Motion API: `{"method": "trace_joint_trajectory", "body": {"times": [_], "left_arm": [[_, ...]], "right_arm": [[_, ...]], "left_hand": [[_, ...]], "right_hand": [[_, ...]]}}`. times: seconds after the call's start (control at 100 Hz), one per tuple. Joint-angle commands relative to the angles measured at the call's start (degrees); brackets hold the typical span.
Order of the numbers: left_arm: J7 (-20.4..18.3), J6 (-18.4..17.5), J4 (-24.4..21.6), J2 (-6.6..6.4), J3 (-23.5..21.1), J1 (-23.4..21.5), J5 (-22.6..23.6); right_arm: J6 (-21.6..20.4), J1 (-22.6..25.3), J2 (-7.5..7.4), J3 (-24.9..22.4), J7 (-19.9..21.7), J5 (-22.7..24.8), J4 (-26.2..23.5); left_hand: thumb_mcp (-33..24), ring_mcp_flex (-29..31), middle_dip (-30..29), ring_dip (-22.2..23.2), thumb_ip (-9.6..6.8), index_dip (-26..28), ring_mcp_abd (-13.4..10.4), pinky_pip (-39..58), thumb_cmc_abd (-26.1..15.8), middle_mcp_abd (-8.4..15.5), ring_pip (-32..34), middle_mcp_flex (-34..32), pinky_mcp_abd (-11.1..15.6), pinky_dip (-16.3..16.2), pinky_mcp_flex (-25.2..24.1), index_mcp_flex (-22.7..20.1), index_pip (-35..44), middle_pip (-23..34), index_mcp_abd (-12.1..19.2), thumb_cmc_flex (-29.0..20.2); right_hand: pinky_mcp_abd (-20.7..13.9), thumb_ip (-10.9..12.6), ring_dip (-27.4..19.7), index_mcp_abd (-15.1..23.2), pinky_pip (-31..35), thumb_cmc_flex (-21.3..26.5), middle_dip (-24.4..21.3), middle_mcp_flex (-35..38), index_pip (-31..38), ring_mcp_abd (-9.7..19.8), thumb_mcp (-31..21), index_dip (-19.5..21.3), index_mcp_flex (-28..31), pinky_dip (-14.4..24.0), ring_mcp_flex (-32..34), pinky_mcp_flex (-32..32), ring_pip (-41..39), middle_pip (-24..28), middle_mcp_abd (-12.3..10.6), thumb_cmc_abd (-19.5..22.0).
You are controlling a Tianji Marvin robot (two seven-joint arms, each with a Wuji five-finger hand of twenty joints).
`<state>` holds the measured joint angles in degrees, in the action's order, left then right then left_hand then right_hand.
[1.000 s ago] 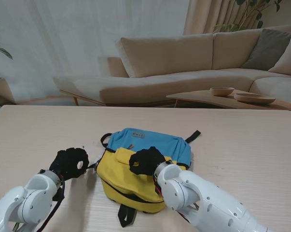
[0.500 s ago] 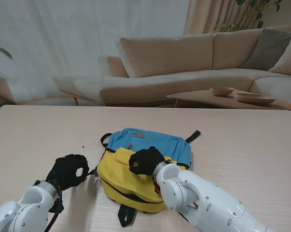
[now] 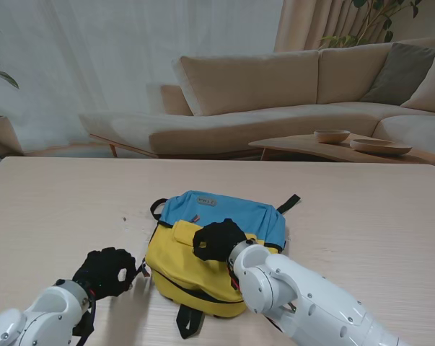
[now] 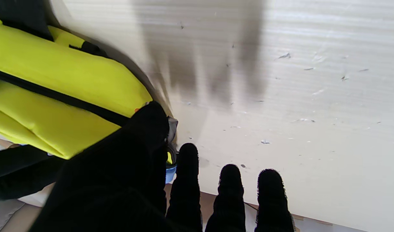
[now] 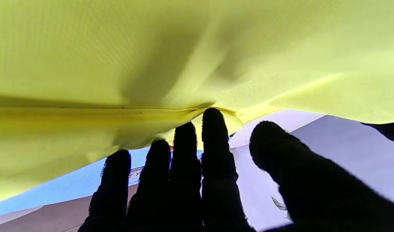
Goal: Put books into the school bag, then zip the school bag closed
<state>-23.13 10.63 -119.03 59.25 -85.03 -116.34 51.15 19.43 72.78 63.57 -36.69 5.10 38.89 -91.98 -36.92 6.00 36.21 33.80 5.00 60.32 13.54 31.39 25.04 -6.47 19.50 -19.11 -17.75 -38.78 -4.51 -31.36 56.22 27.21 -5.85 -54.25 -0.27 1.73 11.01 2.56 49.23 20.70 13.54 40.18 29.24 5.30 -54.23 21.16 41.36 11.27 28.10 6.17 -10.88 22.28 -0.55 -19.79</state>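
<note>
The school bag (image 3: pixel 203 216), blue at the back and yellow in front, lies flat in the middle of the table. My left hand (image 3: pixel 107 272) sits at the bag's left corner nearest me. In the left wrist view its thumb and forefinger pinch a small grey zipper pull (image 4: pixel 172 124) at the end of the black zipper line (image 4: pixel 55 95); the other fingers (image 4: pixel 229 190) stick out over the table. My right hand (image 3: pixel 218 240) lies on the yellow front, its fingertips (image 5: pixel 213 129) pressed into the puckered fabric (image 5: pixel 184 54), the thumb held apart. No book is in view.
A black strap (image 3: pixel 188 322) trails from the bag's near edge, and another strap (image 3: pixel 289 202) pokes out at the far right. Beyond the table stand a beige sofa (image 3: pixel 275 94) and a low table with bowls (image 3: pixel 332 135).
My left hand has slid nearer to me along the bag's left side, still pinching the zipper pull. The right hand and the bag have stayed put.
</note>
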Motion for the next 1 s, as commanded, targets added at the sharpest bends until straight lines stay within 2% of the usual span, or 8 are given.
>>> {"method": "trace_joint_trajectory", "body": {"times": [0.0,0.19,0.72,0.99], "left_arm": [[-1.7,0.1,-0.9,0.04,0.3,-0.7,0.0],[-3.6,0.4,-2.3,-0.25,1.1,-1.3,0.4],[0.8,-3.1,-9.3,0.59,-1.0,-10.3,1.6],[0.1,-4.0,-11.6,0.46,-0.3,-12.6,2.2]], "right_arm": [[0.5,1.6,-0.08,0.9,1.9,-0.3,1.9],[0.8,1.4,-0.01,1.0,1.8,-0.5,2.1],[2.2,0.5,-0.11,2.3,2.8,-0.7,2.5],[3.3,0.0,-0.13,3.0,3.4,-0.8,2.3]], "left_hand": [[-1.0,-0.3,1.2,1.6,1.83,0.9,0.5,0.7,-0.6,-1.0,1.0,-1.2,0.3,-1.1,-0.8,-4.0,4.3,1.9,-1.1,-1.5],[0.0,0.2,2.3,2.6,1.58,1.0,0.9,1.8,-1.2,-0.8,2.4,-2.1,0.4,-1.3,-0.7,-3.5,4.7,3.1,-0.3,-1.7],[0.9,0.7,5.0,3.3,1.01,2.0,1.1,2.9,-1.4,-1.0,3.5,-3.6,0.1,-1.0,-0.8,-3.5,4.6,5.8,-0.7,-2.5],[1.2,0.9,6.3,4.1,0.98,2.0,1.3,4.9,-1.6,-0.9,4.6,-4.1,0.0,-1.6,-0.6,-3.6,4.3,6.7,-1.0,-2.7]], "right_hand": [[3.6,1.5,1.1,-1.0,5.7,-1.4,1.5,3.9,-1.3,-4.8,0.3,0.6,0.7,4.0,5.7,4.0,-4.0,2.8,5.2,1.2],[3.8,1.5,1.1,-1.1,5.8,-1.2,1.5,3.9,-1.2,-4.9,0.3,0.7,0.9,4.1,5.6,4.0,-4.0,2.8,5.3,1.2],[4.1,1.5,1.2,-1.4,6.3,-1.4,1.6,4.0,-1.3,-5.1,0.3,1.1,1.1,4.4,5.8,4.4,-4.1,2.9,5.4,1.2],[4.2,1.6,1.2,-1.6,6.4,-1.5,1.6,3.8,-1.4,-5.1,0.3,1.2,1.1,4.5,5.7,4.4,-4.1,2.9,5.5,1.3]]}}
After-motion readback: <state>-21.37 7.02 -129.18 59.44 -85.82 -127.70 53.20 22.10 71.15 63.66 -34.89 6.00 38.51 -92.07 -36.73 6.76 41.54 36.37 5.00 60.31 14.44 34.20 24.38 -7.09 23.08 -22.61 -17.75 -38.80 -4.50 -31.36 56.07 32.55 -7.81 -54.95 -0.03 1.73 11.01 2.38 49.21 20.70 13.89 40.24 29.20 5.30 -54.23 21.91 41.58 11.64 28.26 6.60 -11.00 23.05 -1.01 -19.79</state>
